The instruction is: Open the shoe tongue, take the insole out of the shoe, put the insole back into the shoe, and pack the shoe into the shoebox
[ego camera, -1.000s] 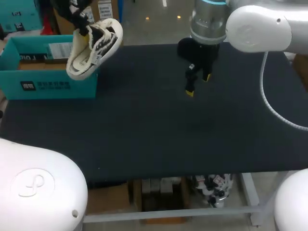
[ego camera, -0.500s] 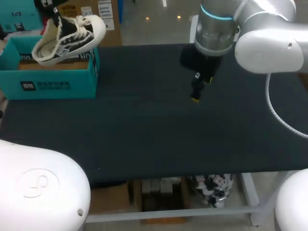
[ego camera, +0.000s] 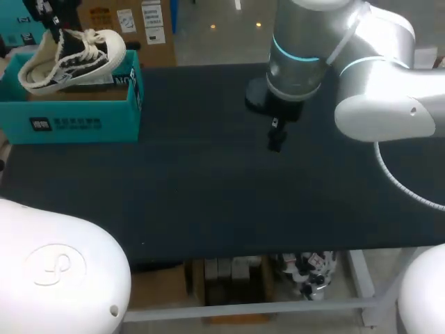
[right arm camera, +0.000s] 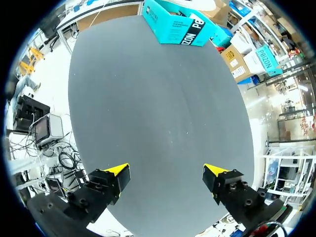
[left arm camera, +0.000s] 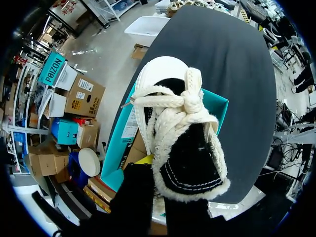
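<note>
A black and cream sneaker (ego camera: 69, 59) with white laces hangs level over the open teal shoebox (ego camera: 76, 122) at the table's far left. My left gripper (ego camera: 54, 31) is shut on the shoe's tongue from above. In the left wrist view the shoe (left arm camera: 187, 148) fills the space ahead of that gripper (left arm camera: 155, 170), its toe pointing away over the shoebox (left arm camera: 217, 106); one yellow tip shows beside the tongue, the other is hidden inside. My right gripper (ego camera: 276, 139) hangs open over the table's middle, nothing between its fingers (right arm camera: 168, 173). I see no insole apart from the shoe.
The dark table top (ego camera: 208, 188) stretches from the box to the right edge. From the right wrist view the shoebox (right arm camera: 177, 19) stands far ahead of the open fingers.
My left arm has carried the shoe left, from hanging toe-down beside the box to lying level over it. The right arm's wrist has turned and shifted slightly.
</note>
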`<state>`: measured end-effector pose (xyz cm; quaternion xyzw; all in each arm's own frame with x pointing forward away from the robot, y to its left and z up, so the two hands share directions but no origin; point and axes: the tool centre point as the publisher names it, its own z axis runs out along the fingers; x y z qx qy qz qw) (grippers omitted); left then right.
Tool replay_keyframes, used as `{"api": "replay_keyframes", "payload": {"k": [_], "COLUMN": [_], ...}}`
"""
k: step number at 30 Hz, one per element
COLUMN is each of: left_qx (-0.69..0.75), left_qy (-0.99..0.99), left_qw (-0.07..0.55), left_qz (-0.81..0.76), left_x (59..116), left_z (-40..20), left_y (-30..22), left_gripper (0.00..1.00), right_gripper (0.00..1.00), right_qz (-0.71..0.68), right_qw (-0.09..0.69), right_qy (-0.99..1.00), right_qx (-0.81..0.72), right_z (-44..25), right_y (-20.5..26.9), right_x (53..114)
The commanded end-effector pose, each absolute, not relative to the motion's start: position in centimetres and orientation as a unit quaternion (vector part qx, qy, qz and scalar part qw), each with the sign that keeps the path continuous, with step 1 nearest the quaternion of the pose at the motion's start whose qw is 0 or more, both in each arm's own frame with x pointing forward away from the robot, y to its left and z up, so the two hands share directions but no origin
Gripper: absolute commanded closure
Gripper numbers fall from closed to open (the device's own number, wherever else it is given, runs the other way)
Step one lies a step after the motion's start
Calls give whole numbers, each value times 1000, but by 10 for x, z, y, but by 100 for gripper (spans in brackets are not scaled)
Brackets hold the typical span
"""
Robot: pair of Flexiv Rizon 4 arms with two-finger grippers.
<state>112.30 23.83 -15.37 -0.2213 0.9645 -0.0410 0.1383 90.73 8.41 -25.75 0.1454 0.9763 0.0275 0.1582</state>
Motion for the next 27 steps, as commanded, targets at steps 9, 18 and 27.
{"api": "replay_keyframes", "payload": {"k": [9, 18, 27], "left_qx": [-150, -109, -90], "left_qy": [981, 989, 992], "left_qw": [117, 92, 82], "left_qz": [-29, -28, -31], "left_x": [1174, 1198, 1201], "left_z": [-173, -219, -234], "left_y": [268, 279, 269], "left_gripper": [100, 100, 0], "right_gripper": [0, 0, 0], "right_qz": [32, 32, 32], "right_qw": [170, 170, 170], "right_qy": [974, 974, 974], "right_qx": [144, 144, 144], "right_z": [-263, -263, -263], "right_y": [80, 80, 80], "right_x": [904, 904, 904]}}
